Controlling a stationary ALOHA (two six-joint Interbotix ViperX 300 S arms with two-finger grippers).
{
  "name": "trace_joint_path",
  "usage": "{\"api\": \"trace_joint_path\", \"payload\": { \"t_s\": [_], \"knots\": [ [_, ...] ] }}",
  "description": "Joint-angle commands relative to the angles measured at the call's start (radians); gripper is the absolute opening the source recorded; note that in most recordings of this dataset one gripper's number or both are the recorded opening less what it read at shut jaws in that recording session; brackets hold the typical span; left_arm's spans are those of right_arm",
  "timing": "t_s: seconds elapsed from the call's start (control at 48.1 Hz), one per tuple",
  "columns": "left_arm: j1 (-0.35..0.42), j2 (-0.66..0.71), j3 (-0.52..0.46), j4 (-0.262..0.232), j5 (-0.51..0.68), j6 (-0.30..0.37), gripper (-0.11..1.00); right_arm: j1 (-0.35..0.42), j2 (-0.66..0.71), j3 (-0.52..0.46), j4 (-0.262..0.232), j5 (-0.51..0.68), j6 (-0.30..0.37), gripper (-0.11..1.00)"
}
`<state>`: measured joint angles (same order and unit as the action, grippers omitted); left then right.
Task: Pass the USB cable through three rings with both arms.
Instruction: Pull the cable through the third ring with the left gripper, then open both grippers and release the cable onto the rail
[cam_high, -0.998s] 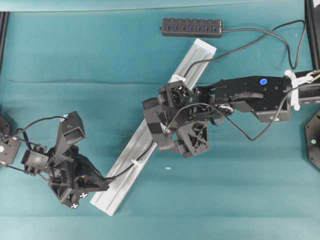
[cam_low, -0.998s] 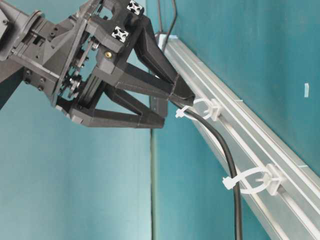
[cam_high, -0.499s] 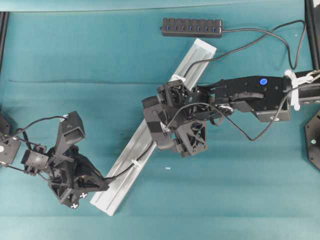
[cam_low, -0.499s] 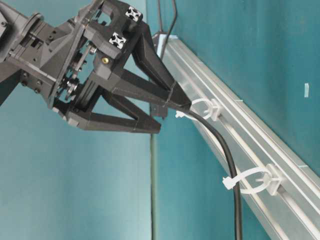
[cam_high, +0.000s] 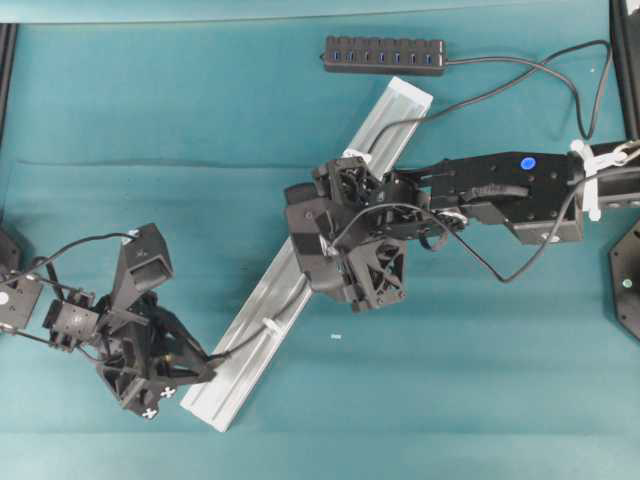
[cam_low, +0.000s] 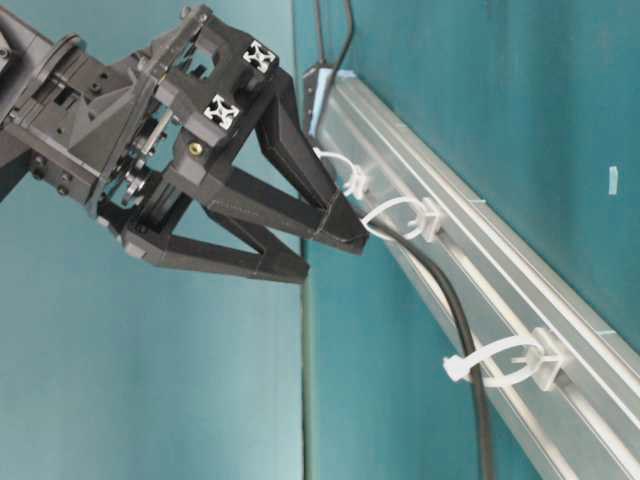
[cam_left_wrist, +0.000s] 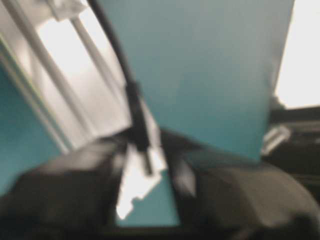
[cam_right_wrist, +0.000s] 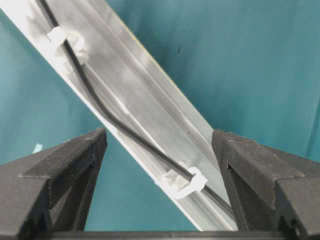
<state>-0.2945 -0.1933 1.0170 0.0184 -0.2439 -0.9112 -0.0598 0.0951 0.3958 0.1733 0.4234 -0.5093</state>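
In the overhead view, a long silver aluminium rail (cam_high: 310, 265) lies diagonally on the teal desk (cam_high: 200, 120). A thin dark grey USB cable (cam_high: 480, 95) starts at a black bar-shaped hub with blue sockets (cam_high: 384, 54), curves near the right edge and then runs along the rail. The right gripper (cam_high: 345, 290) hangs over the middle of the rail. The left gripper (cam_high: 205, 368) is at the lower end of the rail, where the cable comes out.

In the table-level view, the cable passes through 3 small white translucent plastic rings (cam_low: 405, 215) on the rail. The jaws of the right gripper stand apart just beside the middle ring, and the cable end is not seen between them.

The left wrist view is blurred. The small plug lies in the gap between the 2 dark jaws, and I cannot tell if they touch it.

In the right wrist view, the right jaws are wide apart and hold nothing, with rail and cable below them.
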Motion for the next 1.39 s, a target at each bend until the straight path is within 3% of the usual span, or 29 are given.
{"api": "trace_joint_path", "payload": {
  "t_s": [0.0, 0.125, 0.208, 0.374, 0.832, 1.123, 1.372],
  "knots": [
    [-0.006, -0.037, -0.017, 0.003, 0.038, 0.005, 0.5, 0.009, -0.005, -0.002, 0.0, -0.015, 0.023, 0.87],
    [-0.006, -0.046, -0.034, 0.008, 0.1, 0.026, 0.85, 0.014, -0.006, 0.008, 0.0, -0.023, 0.046, 0.87],
    [-0.006, -0.058, -0.044, 0.008, 0.107, 0.064, 0.98, 0.014, -0.006, 0.014, -0.002, -0.031, 0.06, 0.87],
    [-0.008, -0.091, -0.043, 0.008, 0.152, 0.138, 0.98, 0.015, -0.011, 0.023, 0.0, -0.038, 0.083, 0.87],
    [0.006, -0.202, -0.061, 0.009, 0.187, 0.175, 0.98, 0.015, -0.018, 0.026, 0.0, -0.04, 0.187, 0.87],
    [0.017, -0.325, -0.064, 0.009, 0.196, 0.339, 0.98, 0.015, -0.078, 0.025, 0.0, -0.049, 0.212, 0.87],
    [0.051, -0.37, -0.061, 0.009, 0.204, 0.419, 0.98, 0.015, -0.15, 0.044, 0.0, -0.086, 0.212, 0.87]
  ]
}}
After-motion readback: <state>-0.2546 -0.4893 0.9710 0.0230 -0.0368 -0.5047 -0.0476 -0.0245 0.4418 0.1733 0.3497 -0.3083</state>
